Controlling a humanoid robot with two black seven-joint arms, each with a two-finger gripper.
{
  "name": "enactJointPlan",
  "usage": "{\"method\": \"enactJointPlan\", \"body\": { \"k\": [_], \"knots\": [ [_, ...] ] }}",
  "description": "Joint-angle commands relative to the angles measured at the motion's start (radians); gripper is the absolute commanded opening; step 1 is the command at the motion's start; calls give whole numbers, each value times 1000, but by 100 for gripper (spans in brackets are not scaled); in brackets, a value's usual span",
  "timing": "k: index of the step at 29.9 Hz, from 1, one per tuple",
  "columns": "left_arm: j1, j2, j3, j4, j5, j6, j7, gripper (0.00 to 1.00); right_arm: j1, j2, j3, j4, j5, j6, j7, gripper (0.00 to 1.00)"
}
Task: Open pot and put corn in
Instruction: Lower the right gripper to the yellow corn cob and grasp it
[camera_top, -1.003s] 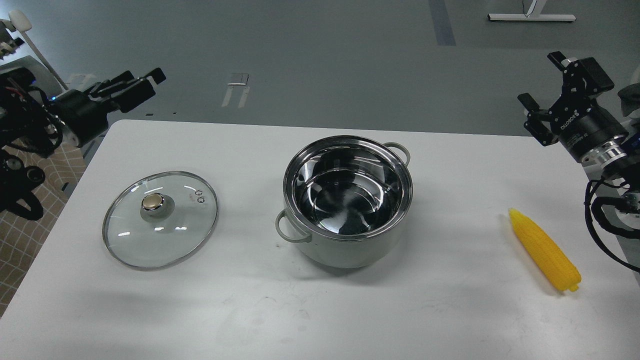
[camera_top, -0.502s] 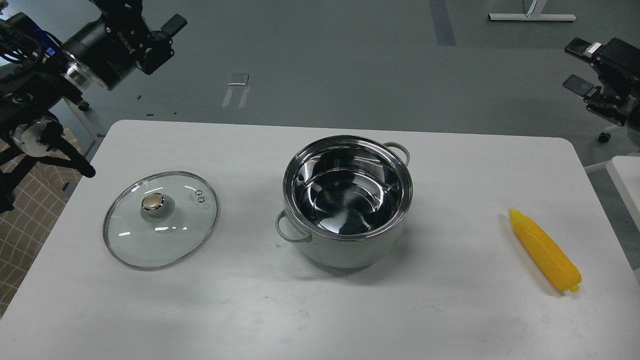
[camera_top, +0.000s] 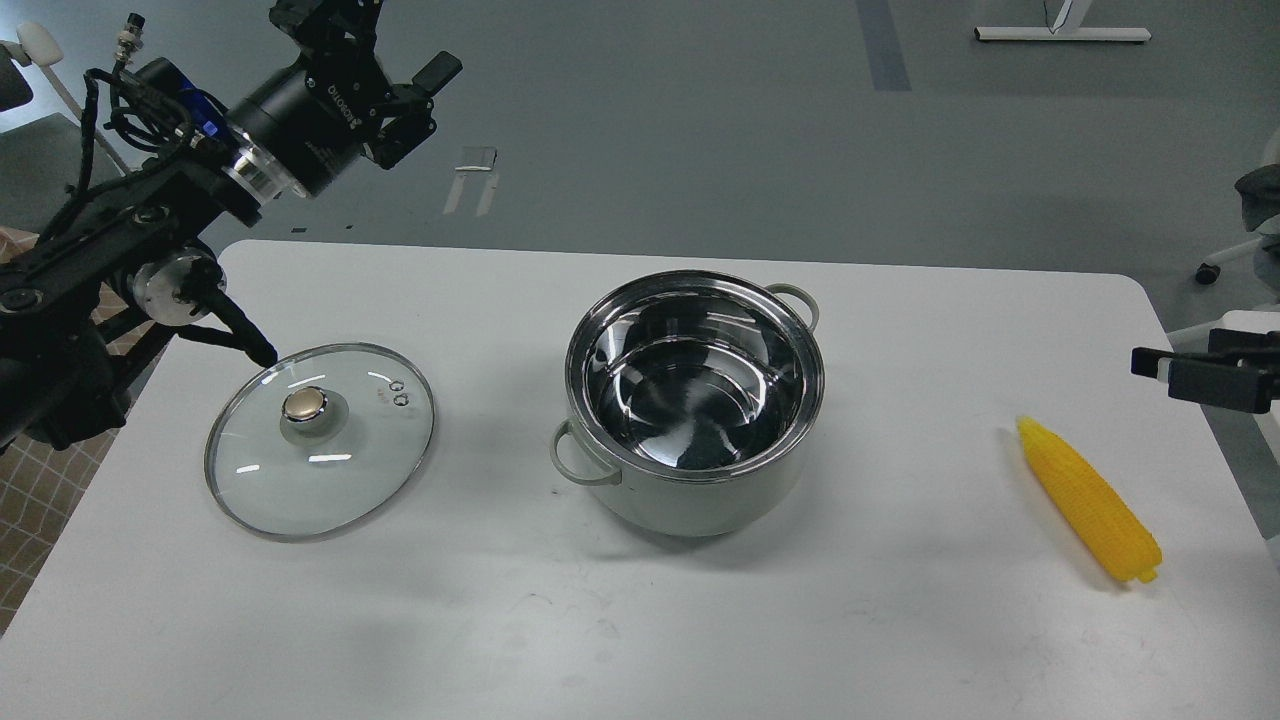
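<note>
1. So, far left: our left gripper (camera_top: 385, 70) is raised off the back-left corner of the table (camera_top: 500, 620), fingers apart, holding nothing. Nothing for it to do in this step; we'd keep it parked clear.
2. Glass lid (camera_top: 320, 440) lies flat on the table left of the pot, brass-coloured knob (camera_top: 305, 404) up, well apart from the pot. Opening looks done.
3. Pot (camera_top: 695, 400) sits mid-table, upright, uncovered, steel interior empty. One loop handle points front-left, the other back-right.
4. Corn cob (camera_top: 1088, 498) lies flat near the table's right edge, well apart from the pot, tapered tip pointing away from us, blunt end toward us.
5. Right gripper (camera_top: 1185, 372) shows only at the right edge, just past the table and near the cob's tip; fingers can't be told apart, so open or closed is unclear.
6. Step in hand, as we judge it: pick the corn. We'd come down over the cob's middle, fingers across its width, grip firm since it's round and may roll, then lift above the rim before crossing left.
</note>
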Motion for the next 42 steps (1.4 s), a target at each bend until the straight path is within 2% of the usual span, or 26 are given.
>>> {"method": "enactJointPlan", "body": {
  "k": [1,15,27,31,33,35,36,38,40,41,42],
  "knots": [
    [0,-4,0,-1,0,-1,0,97,-52,7,-1,-5,-34,-44,0,100],
    [8,-1,0,-6,0,-3,0,97,-144,182,2,-160,-46,-71,0,100],
    [14,-4,-2,-10,2,-3,0,98,-167,265,0,-243,-138,-74,-1,100],
    [17,-6,-2,-10,12,-1,0,97,-174,297,0,-267,-190,-75,-1,96],
    [17,-6,-2,-10,14,-1,0,98,-184,311,0,-281,-192,-75,-1,90],
    [17,-6,-2,-10,14,-1,0,97,-185,316,0,-287,-192,-75,-1,76],
    [17,-6,-2,-10,14,-1,0,98,-185,317,0,-287,-192,-75,-3,62],
    [17,-6,-2,-10,14,-1,0,98,-185,317,0,-287,-193,-75,-3,47],
    [17,-6,-2,-10,14,-3,0,98,-184,317,0,-287,-192,-75,-3,26],
    [17,-6,-2,-12,14,-1,0,98,-184,317,0,-287,-192,-75,-3,20],
    [17,-6,-2,-12,14,-1,0,98,-182,317,0,-284,-192,-75,-3,6]
  ]
}}
